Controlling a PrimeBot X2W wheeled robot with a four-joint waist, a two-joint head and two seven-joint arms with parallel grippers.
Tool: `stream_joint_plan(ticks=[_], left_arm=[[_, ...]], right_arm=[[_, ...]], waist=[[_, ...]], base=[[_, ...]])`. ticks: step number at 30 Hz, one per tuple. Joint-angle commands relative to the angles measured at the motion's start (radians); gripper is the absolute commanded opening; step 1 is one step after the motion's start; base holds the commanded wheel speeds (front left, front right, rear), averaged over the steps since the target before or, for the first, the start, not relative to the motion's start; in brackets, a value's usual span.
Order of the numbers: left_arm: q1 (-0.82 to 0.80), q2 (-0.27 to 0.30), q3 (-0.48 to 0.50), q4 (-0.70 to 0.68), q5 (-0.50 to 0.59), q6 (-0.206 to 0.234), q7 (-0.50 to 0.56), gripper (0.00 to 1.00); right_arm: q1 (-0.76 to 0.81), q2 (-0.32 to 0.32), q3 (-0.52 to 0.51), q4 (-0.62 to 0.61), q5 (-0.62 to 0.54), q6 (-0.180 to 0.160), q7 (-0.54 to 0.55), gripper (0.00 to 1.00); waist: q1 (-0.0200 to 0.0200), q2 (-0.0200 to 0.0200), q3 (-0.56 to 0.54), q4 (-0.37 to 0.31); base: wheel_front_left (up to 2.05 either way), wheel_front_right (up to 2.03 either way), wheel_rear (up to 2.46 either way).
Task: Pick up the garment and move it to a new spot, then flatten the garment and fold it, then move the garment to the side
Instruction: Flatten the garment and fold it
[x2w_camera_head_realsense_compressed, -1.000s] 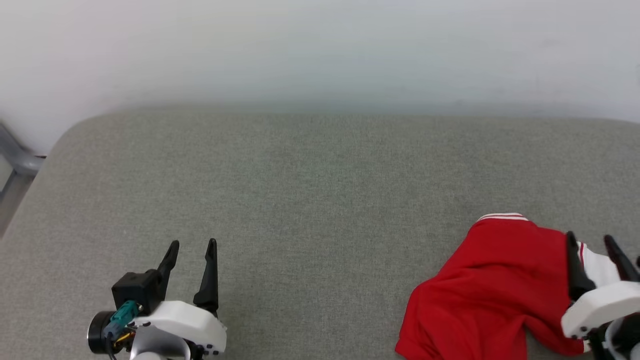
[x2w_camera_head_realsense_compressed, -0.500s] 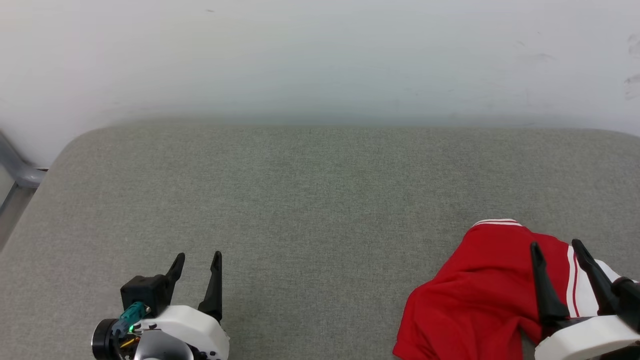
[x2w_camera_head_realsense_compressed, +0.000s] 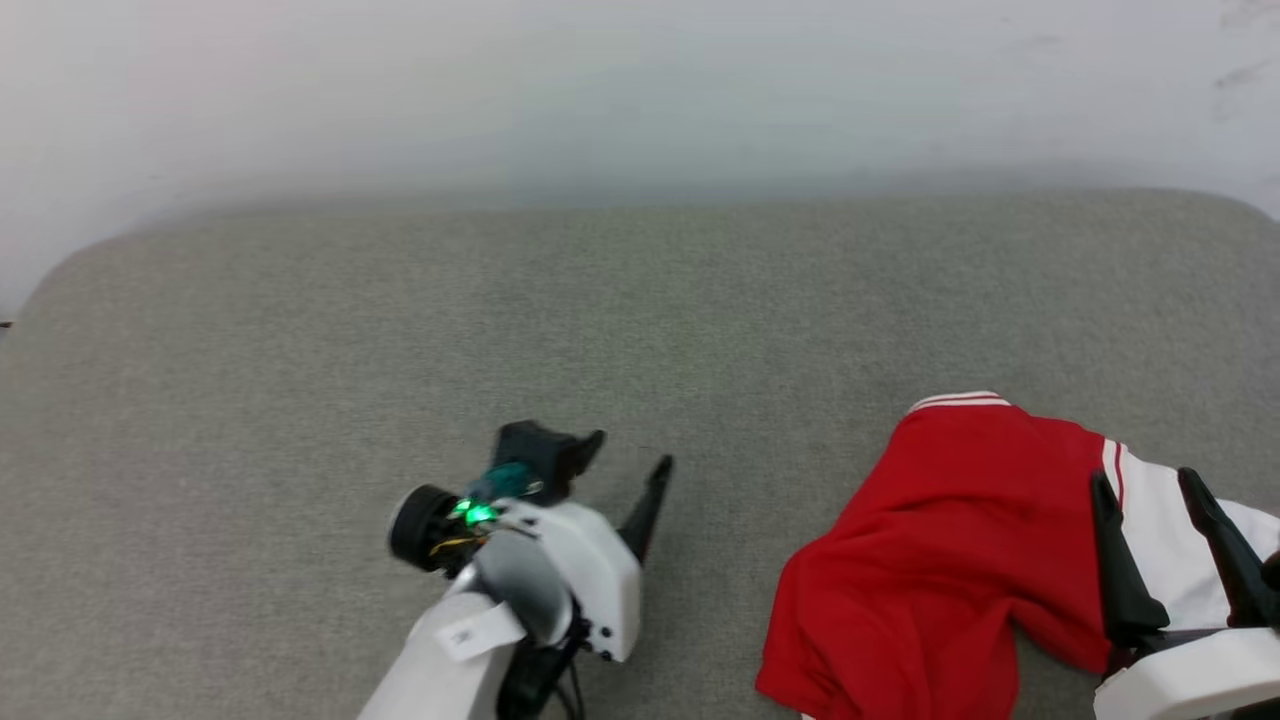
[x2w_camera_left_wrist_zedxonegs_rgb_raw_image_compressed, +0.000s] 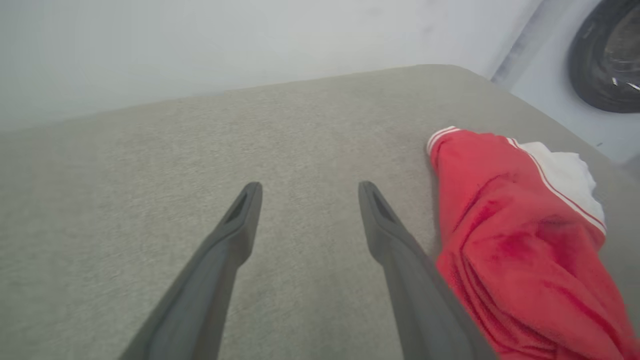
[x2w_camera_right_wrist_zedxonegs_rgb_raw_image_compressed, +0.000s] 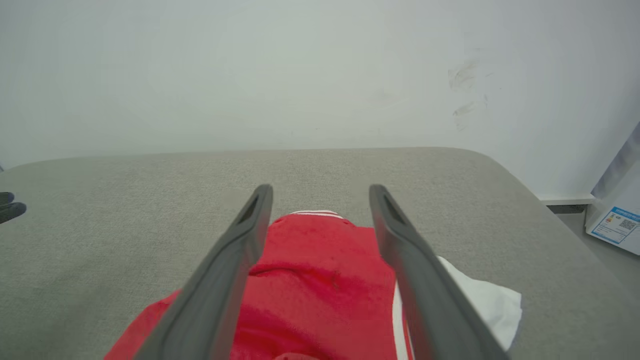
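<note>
The garment (x2w_camera_head_realsense_compressed: 940, 540) lies crumpled at the right of the grey padded surface (x2w_camera_head_realsense_compressed: 400, 330), red with a white, red-striped sleeve end at its right. My right gripper (x2w_camera_head_realsense_compressed: 1143, 478) hovers over its right part, open, with nothing between the fingers. In the right wrist view the garment (x2w_camera_right_wrist_zedxonegs_rgb_raw_image_compressed: 320, 280) lies below the spread right gripper (x2w_camera_right_wrist_zedxonegs_rgb_raw_image_compressed: 321, 189). My left gripper (x2w_camera_head_realsense_compressed: 630, 450) is open to the garment's left, a short gap away. In the left wrist view the garment (x2w_camera_left_wrist_zedxonegs_rgb_raw_image_compressed: 500, 235) sits just right of the open left gripper (x2w_camera_left_wrist_zedxonegs_rgb_raw_image_compressed: 308, 186).
A pale wall (x2w_camera_head_realsense_compressed: 640, 90) runs behind the padded surface. A dark round object (x2w_camera_left_wrist_zedxonegs_rgb_raw_image_compressed: 607, 60) stands beyond the surface's far right corner. A blue-and-white printed label (x2w_camera_right_wrist_zedxonegs_rgb_raw_image_compressed: 615, 225) is stuck on a white box-like object to the right. Bare grey surface stretches to the left and behind.
My left arm has swung right and forward, close to the garment's left edge. The head camera has shifted. My right gripper stays open over the garment's right part.
</note>
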Motion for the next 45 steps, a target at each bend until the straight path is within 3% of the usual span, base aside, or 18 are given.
stream_joint_plan(ticks=[1, 11, 22, 23, 24, 28, 32, 33, 38, 45], left_arm=[[-0.034, -0.007, -0.036, 0.022, -0.008, -0.014, 0.042, 1.0], [-0.226, -0.022, -0.278, 0.126, -0.092, -0.045, 0.262, 1.0], [-0.331, 0.075, -0.581, 0.274, -0.237, -0.046, 0.452, 1.0], [-0.331, 0.083, -0.616, 0.282, -0.259, -0.046, 0.481, 0.57], [-0.346, 0.108, -0.7, 0.283, -0.312, -0.048, 0.518, 0.0], [-0.412, 0.14, -0.681, 0.284, -0.32, -0.043, 0.429, 0.0], [-0.445, 0.155, -0.633, 0.261, -0.297, 0.002, 0.325, 0.0], [-0.457, 0.191, -0.6, 0.218, -0.28, 0.047, 0.276, 0.0], [-0.455, 0.303, -0.553, 0.085, -0.244, 0.132, 0.255, 0.0], [-0.346, 0.472, -0.516, -0.185, -0.231, 0.246, 0.317, 0.0]], right_arm=[[-0.017, 0.003, -0.001, -0.002, 0.007, -0.001, 0.003, 1.0], [-0.056, 0.003, 0.01, 0.023, 0.047, -0.001, -0.022, 1.0], [-0.091, 0.003, 0.04, 0.078, 0.095, -0.001, -0.063, 1.0], [-0.093, 0.003, 0.04, 0.082, 0.102, -0.001, -0.064, 1.0], [-0.101, 0.003, 0.042, 0.096, 0.107, -0.001, -0.073, 1.0], [-0.094, 0.003, 0.032, 0.114, 0.125, -0.001, -0.075, 1.0], [-0.077, 0.003, 0.022, 0.13, 0.135, -0.001, -0.066, 1.0], [-0.062, 0.003, 0.016, 0.134, 0.142, -0.001, -0.063, 1.0], [-0.039, 0.003, 0.004, 0.137, 0.153, -0.001, -0.051, 1.0], [-0.012, 0.003, -0.012, 0.139, 0.159, -0.001, -0.046, 1.0]], waist=[[0.0, -0.0001, 0.029, -0.032], [0.0, -0.0001, 0.128, -0.125], [0.0, -0.0001, 0.173, -0.172], [0.0, -0.0001, 0.174, -0.174], [0.0, -0.0001, 0.173, -0.177], [0.0, -0.0001, 0.151, -0.165], [0.0, -0.0001, 0.112, -0.137], [0.0, -0.0001, 0.081, -0.109], [0.0, -0.0001, 0.035, -0.056], [0.0, -0.0001, 0.0, 0.005]], base=[[0.0, 0.0, 0.0], [0.0, 0.0, 0.0], [0.0, 0.0, 0.0], [0.0, 0.0, 0.0], [0.0, 0.0, 0.0], [0.0, 0.0, 0.0], [0.0, 0.0, 0.0], [0.0, 0.0, 0.0], [0.0, 0.0, 0.0], [0.0, 0.0, 0.0]])
